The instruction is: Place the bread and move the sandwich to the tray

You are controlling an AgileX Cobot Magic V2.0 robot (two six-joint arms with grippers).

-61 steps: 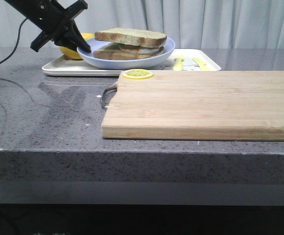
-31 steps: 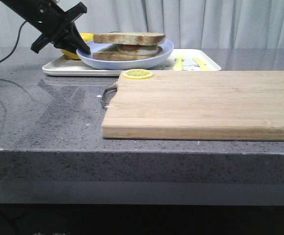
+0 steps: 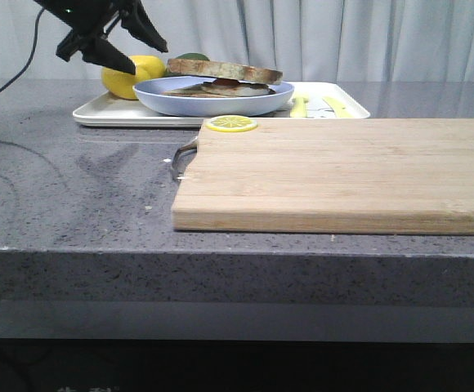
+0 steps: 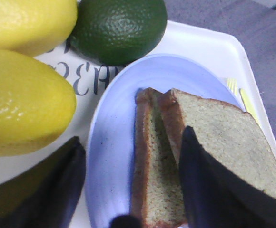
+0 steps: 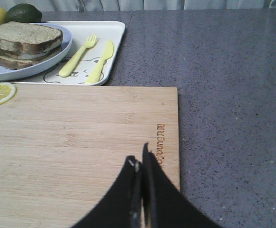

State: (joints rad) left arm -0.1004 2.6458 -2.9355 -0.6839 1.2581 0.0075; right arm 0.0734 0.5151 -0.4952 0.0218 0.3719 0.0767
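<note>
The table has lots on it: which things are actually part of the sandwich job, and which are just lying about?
Part of the job:
- sandwich
- blue plate beneath it
- white tray
- left gripper, open above the tray

Lying about:
- cutting board
- lemon slice
- whole lemons
- green fruit
- yellow fork and knife

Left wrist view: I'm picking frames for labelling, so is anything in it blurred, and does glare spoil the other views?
Left wrist view: the dark fingers and near lemon are soft, the sandwich sharper. Front view: window light sheens the countertop without hiding anything. Right wrist view: even light, cutting board sharp.
</note>
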